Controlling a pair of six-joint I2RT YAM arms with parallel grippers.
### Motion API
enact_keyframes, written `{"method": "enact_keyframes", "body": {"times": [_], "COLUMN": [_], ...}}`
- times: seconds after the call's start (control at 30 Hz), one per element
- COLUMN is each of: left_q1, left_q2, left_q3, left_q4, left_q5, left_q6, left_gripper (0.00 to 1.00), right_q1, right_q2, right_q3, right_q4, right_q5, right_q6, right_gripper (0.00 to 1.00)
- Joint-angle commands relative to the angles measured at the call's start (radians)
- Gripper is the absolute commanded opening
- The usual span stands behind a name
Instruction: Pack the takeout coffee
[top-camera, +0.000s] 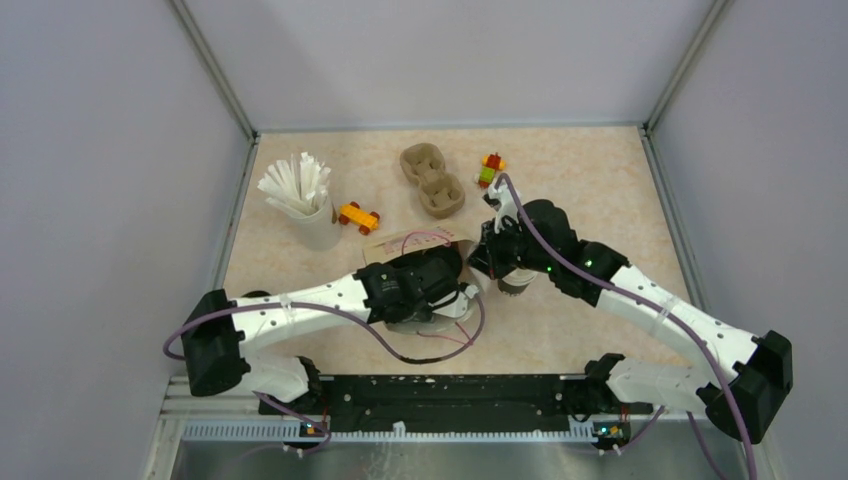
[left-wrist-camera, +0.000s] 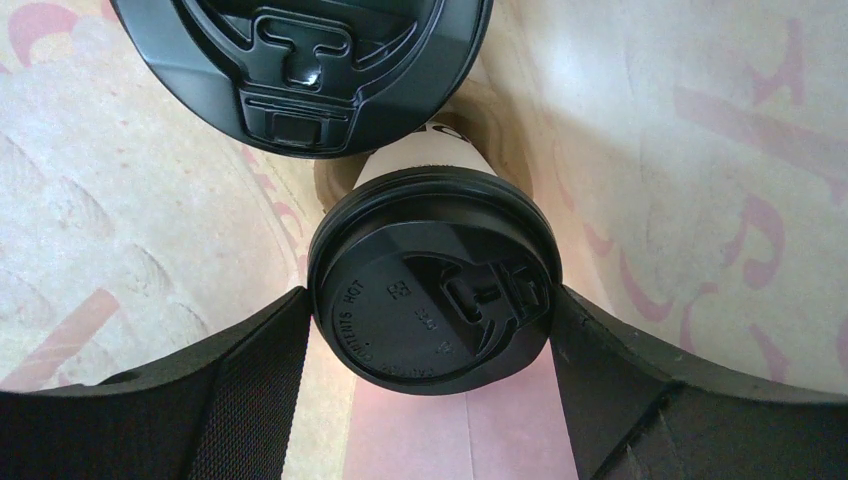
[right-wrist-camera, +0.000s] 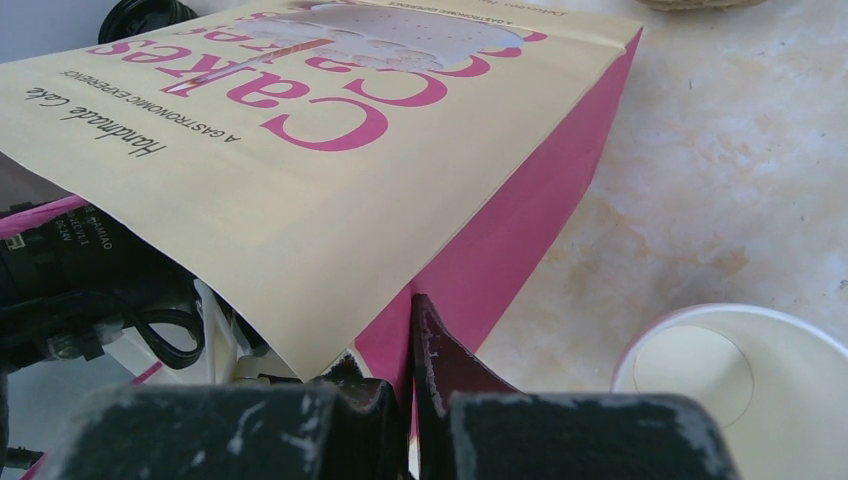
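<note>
Black embossed lid (left-wrist-camera: 432, 290) caps paper cup (left-wrist-camera: 420, 160) inside bag (left-wrist-camera: 700, 150).

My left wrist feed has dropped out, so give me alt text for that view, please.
A lidded coffee cup sits inside the paper bag, framed between the wide-spread fingers of the left gripper; whether they touch its lid is unclear. A second cup's black lid fills the top edge, right beside it.
</note>
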Motion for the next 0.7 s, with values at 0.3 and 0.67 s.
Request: {"method": "enact_keyframes", "body": {"times": [0.3, 0.67], "left_q1": [0.017, 0.032], "left_q2": [-0.017, 0.006], "left_q3": [-0.025, -0.051], "left_q4": [0.078, 0.107], "left_q5": [-0.019, -0.023], "left_q6": [0.044, 0.067], "left_gripper": [0.72, 0.74], "right_q1": [-0.006, -0.006], "right_q2": [-0.024, -0.016], "right_q3": [0.042, 0.044], "right_q4": [0.032, 0.051], "right_q5": [-0.011, -0.023], "right_q6": [0.019, 0.029], "right_gripper": [0.00, 0.00]}}
